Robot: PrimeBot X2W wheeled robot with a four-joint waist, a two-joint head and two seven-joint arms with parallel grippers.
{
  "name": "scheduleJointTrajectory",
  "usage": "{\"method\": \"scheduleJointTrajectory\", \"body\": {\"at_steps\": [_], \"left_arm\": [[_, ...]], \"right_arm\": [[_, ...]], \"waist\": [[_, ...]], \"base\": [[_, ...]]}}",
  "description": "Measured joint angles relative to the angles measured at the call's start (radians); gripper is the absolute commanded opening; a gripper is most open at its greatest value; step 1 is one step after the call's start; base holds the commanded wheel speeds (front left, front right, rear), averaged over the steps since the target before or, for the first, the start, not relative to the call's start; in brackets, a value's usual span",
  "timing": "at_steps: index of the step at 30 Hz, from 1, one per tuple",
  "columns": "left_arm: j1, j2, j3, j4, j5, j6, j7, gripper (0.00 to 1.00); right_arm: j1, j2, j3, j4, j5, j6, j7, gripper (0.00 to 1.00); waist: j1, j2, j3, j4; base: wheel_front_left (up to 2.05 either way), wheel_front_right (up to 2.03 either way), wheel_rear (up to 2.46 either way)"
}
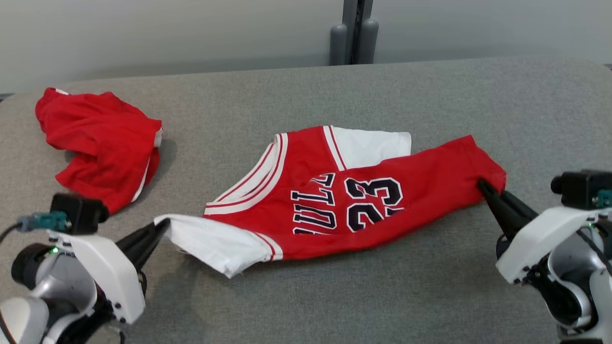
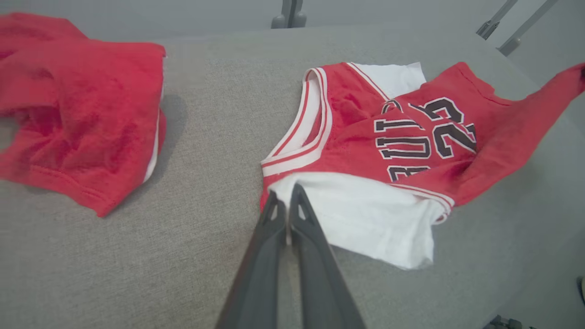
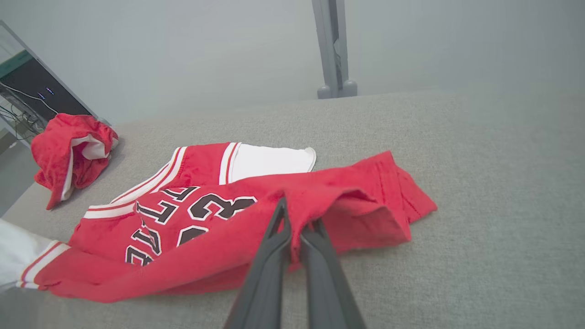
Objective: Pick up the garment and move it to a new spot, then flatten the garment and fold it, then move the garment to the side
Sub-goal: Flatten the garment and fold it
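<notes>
So the left gripper (image 1: 161, 225) is clamped on the white sleeve of the jersey (image 1: 420, 186), while the right gripper (image 1: 482, 184) pinches its red hem. Another red garment (image 1: 103, 143) lies crumpled off left.

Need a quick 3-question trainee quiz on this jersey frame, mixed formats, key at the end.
1. True or false: the left claw is shut on the white sleeve of the jersey.
2. Which part of the jersey does the right claw pinch? A) the neckline B) the red end at the robot's right C) the printed number
3. Fill in: the crumpled red garment lies to the robot's ____ of the jersey, apart from it.
Key: 1 true; 2 B; 3 left.
</notes>
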Motion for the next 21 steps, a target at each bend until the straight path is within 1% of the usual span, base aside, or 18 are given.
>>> {"method": "scheduleJointTrajectory", "body": {"at_steps": [4,9,11,12,13,16,21], "left_arm": [[-0.147,0.021,-0.006,0.063,-0.044,-0.024,0.059,0.00],[-0.386,0.056,-0.020,0.163,-0.101,-0.041,0.146,0.00],[-0.492,0.066,-0.030,0.205,-0.114,-0.043,0.169,0.00],[-0.595,0.081,-0.053,0.252,-0.115,-0.045,0.192,0.00],[-0.641,0.088,-0.065,0.277,-0.110,-0.048,0.202,0.00],[-0.782,0.095,-0.094,0.348,-0.114,-0.050,0.211,0.00],[-1.011,0.121,-0.157,0.449,-0.119,-0.050,0.203,0.00]], "right_arm": [[-0.125,-0.024,0.035,0.048,0.001,0.000,0.001,0.00],[-0.321,-0.068,0.098,0.106,0.035,0.000,0.024,0.00],[-0.409,-0.086,0.135,0.134,0.066,0.000,0.031,0.00],[-0.503,-0.110,0.193,0.156,0.087,0.000,0.030,0.00],[-0.552,-0.117,0.219,0.167,0.108,0.000,0.024,0.00],[-0.696,-0.150,0.295,0.222,0.136,0.001,-0.002,0.00],[-0.920,-0.180,0.385,0.323,0.183,0.000,-0.065,0.00]], "waist": [[0.0000,0.0000,0.055,-0.008],[0.0001,0.0000,0.134,-0.013],[0.0001,0.0000,0.169,-0.014],[0.0001,0.0000,0.206,-0.016],[0.0001,0.0000,0.224,-0.016],[0.0001,-0.0001,0.275,-0.019],[0.0000,0.0000,0.346,-0.025]], "base": [[0.00,0.00,0.00],[0.00,0.00,0.00],[0.00,0.00,0.00],[0.00,0.00,0.00],[0.00,0.00,0.00],[0.00,0.00,0.00],[0.00,0.00,0.00]]}}
